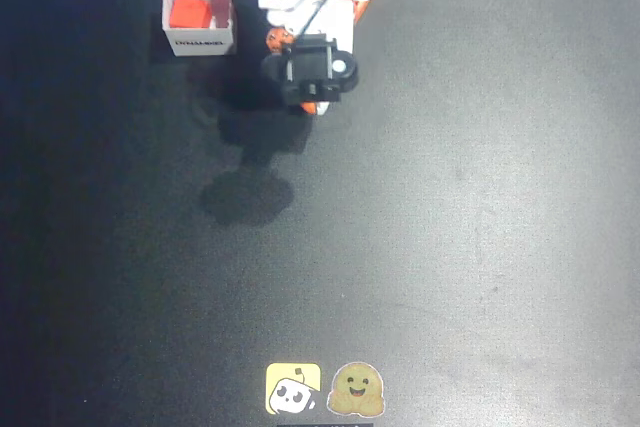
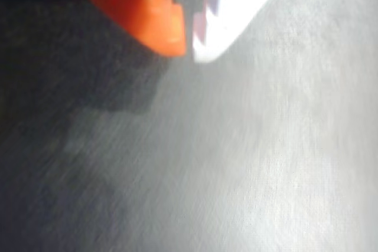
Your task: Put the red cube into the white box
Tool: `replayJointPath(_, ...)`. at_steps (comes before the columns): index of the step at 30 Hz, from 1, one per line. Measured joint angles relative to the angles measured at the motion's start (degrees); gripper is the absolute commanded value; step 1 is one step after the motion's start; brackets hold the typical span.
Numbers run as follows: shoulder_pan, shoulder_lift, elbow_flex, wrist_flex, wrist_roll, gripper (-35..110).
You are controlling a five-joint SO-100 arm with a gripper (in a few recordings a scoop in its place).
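Fingertips (image 2: pixel 171 28) of the hand (image 2: pixel 188 42), orange and white, nearly meet with nothing between them, while the red cube (image 1: pixel 188 13) already sits inside the white box (image 1: pixel 199 43), left of the hand in the overhead view.

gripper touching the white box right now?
Apart. The overhead view shows bare dark table between the white box and the gripper; the red cube sits inside the box.

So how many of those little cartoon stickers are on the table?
2. Both sit side by side at the bottom edge of the dark table in the overhead view: a yellow square sticker with a white cartoon figure, and right of it a tan smiling-face sticker. None look hidden.
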Motion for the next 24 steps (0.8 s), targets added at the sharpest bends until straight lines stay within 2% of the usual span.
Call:
replayJointPath(7,0.53,1.76,7.12,0.97,-0.09,0)
replayJointPath(24,-0.88,1.58,7.47,0.97,-1.32,0)
